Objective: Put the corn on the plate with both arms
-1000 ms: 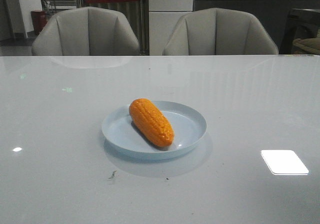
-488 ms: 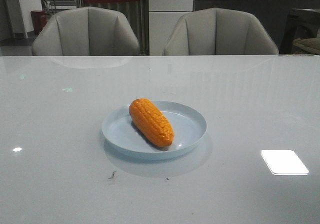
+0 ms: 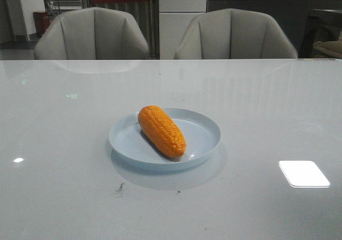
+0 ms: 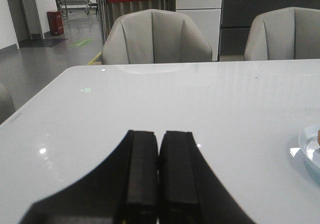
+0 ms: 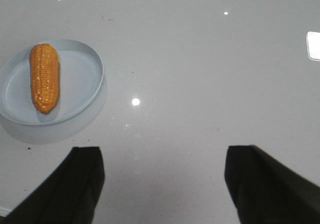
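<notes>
The left gripper (image 4: pixel 159 179), black with two flat fingers, has its fingers nearly closed with a narrow gap between them, and it holds nothing. It hangs well above the glossy white table (image 4: pixel 150 104), and only the edge of the plate shows at one side of its camera view. The right gripper (image 5: pixel 162 184), also dark and two-fingered, has its fingers spread wide apart, with bare table surface between them; it holds nothing as well. It is well apart from the plate and looks down on the table from above.

There is one round, shallow, pale blue plate (image 3: pixel 200 133) with a low raised rim, standing near the middle of the table. On it lies one orange corn cob (image 3: pixel 161 131) with rows of bumpy kernels and rounded ends. The cob rests flat inside the plate, placed diagonally, toward the left half of the plate in the front view, with its far end close to the rim.

Behind the table stand two grey upholstered chairs (image 3: pixel 92 34), side by side. A bright square reflection of a lamp (image 3: pixel 303 173) lies on the table at the right, near the front. Nothing stands between the grippers and the plate. Neither arm appears in the front view.
</notes>
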